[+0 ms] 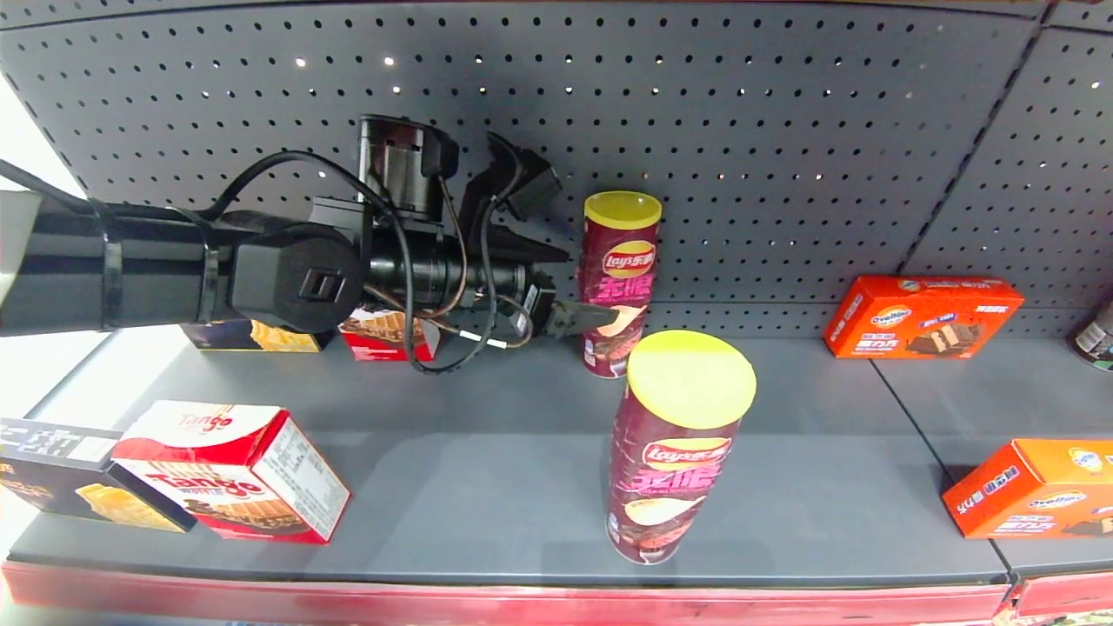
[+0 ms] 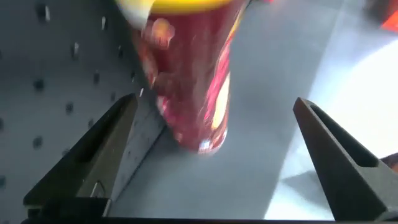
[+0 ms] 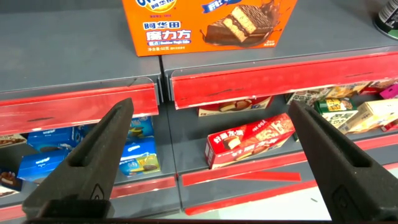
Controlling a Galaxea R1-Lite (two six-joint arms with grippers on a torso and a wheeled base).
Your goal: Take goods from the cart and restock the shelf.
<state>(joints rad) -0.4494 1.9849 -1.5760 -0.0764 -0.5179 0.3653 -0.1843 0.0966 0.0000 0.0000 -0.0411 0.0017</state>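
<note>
Two dark red chip cans with yellow lids stand upright on the grey shelf. One can is at the back by the pegboard, the other can nearer the front edge. My left gripper reaches in from the left at the back can's lower half. In the left wrist view this gripper is open, and the back can stands just beyond its fingertips, held by nothing. My right gripper hangs open and empty before lower shelves, below an orange box.
A red-and-white wafer box and a dark box lie at the shelf's front left. Orange boxes sit at the back right and front right. More boxes sit under my left arm. Lower shelves hold a red box.
</note>
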